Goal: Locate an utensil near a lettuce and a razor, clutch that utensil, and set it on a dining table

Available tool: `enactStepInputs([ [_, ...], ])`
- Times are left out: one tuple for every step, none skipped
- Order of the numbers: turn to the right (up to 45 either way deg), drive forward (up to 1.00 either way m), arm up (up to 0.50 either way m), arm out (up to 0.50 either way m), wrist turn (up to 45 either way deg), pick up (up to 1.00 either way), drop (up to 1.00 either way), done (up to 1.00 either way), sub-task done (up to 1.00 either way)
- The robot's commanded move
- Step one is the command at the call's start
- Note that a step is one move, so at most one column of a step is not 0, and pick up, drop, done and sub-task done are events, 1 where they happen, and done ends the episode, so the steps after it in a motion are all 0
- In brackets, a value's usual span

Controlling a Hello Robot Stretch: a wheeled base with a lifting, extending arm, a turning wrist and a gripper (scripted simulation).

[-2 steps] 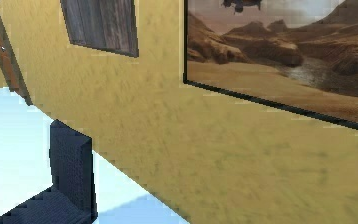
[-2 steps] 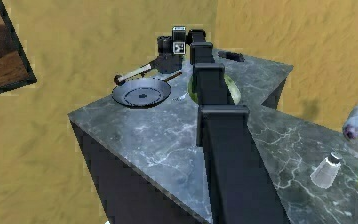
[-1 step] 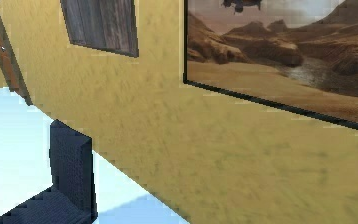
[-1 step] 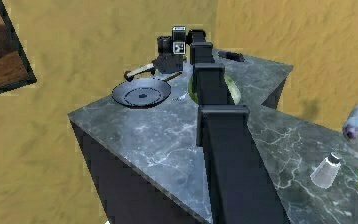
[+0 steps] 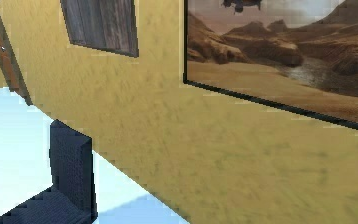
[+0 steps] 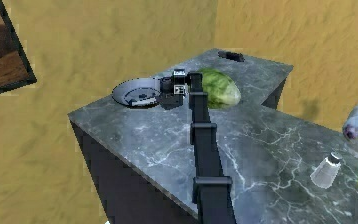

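The gripper sits at the far end of the arm, seen against the grey marble countertop. Things lie on the counter at and behind it, so I cannot tell whether it holds anything. Just right of it lies the green lettuce, and just left a round grey dish. The utensil is too small to pick out among the shapes by the fingers, so its long axis and heading cannot be told. A small dark thing lies at the counter's far end. A shaker stands near right.
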Motion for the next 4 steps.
enactStepInputs([
  [0.0,0.00,0.00,0.00,0.0,1.00,0.00,0.00,0.00],
  [0.0,0.00,0.10,0.00,0.0,0.00,0.00,0.00,0.00],
  [0.0,0.00,0.02,0.00,0.0,0.00,0.00,0.00,0.00],
  [0.0,0.00,0.00,0.00,-45.0,0.00,0.00,0.00,0.00],
])
